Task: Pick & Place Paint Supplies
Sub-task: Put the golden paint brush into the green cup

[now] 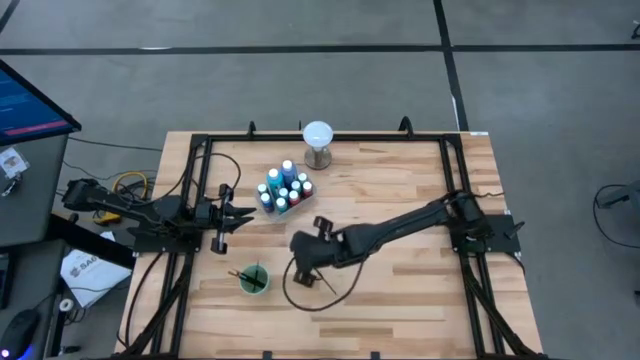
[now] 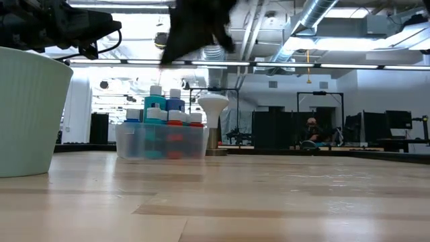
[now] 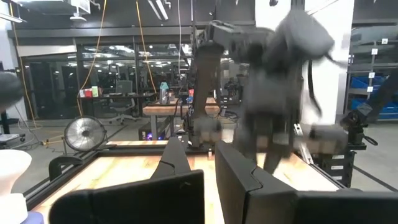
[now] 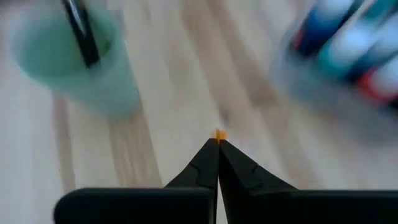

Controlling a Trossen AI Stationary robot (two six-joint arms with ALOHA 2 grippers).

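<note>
Stretching across most of the view from above is the pale wooden bench (image 1: 400,280), framed by dark rails. Over its middle reaches the right arm, its right gripper (image 1: 312,281) low near the front, fingers pressed together with a speck of orange, the orange-tipped brush (image 4: 219,134), pinched at their very tips. Whether any more of that brush shows I cannot tell. Off at the bench's left edge waits the left arm, its left gripper (image 1: 222,213) with fingers together and nothing between them.

Toward the back left sits a clear tub (image 2: 161,142) packed with white-capped paint bottles (image 1: 283,188) in blue, teal and red, standing upright and touching one another. Just behind the tub, near the rear rail, stands a white globe (image 1: 317,134) on a grey stand. Near the front, left of the right gripper, is a pale green cup (image 1: 254,279) with a dark-handled brush (image 1: 246,272) leaning in it.

No label or writing on the bottles can be read.
</note>
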